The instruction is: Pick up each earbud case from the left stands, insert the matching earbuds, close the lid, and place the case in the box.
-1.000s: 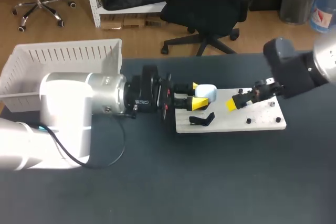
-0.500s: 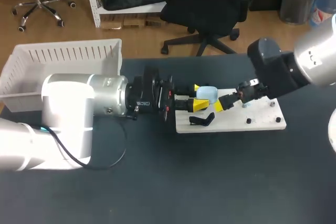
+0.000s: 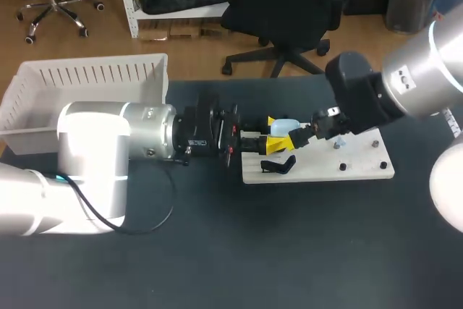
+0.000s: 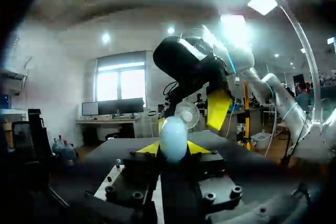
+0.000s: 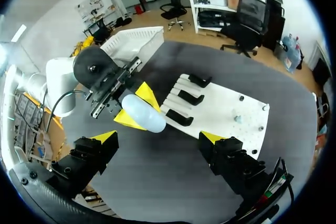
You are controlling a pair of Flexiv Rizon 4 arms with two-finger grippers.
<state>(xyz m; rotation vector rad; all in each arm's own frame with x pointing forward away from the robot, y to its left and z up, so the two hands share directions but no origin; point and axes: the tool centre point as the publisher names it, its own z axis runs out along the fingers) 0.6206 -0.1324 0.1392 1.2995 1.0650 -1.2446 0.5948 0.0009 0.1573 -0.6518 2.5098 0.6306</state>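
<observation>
So the big change over the last second: the right arm has swung in from the far end of the white board, and the right tool now sits just beside the pale blue earbud case. A second ago it was well apart from it, out over the pegs.

Meanwhile the left arm hasn't budged. The left tool is clenched on the earbud case, a yellow tip on each side, holding it up over the end of the board nearest that arm, above the black stands.

The right tool's fingers are spread wide with nothing in them, and in its wrist view the case sits just ahead of the gap.

It reads like a two-arm step is being set up, probably the right tool working the lid or feeding earbuds in while the left steadies things. The case looks shut, but that's hard to say for sure. Insertion seems not yet done, and the white box sits well off behind the left arm.
</observation>
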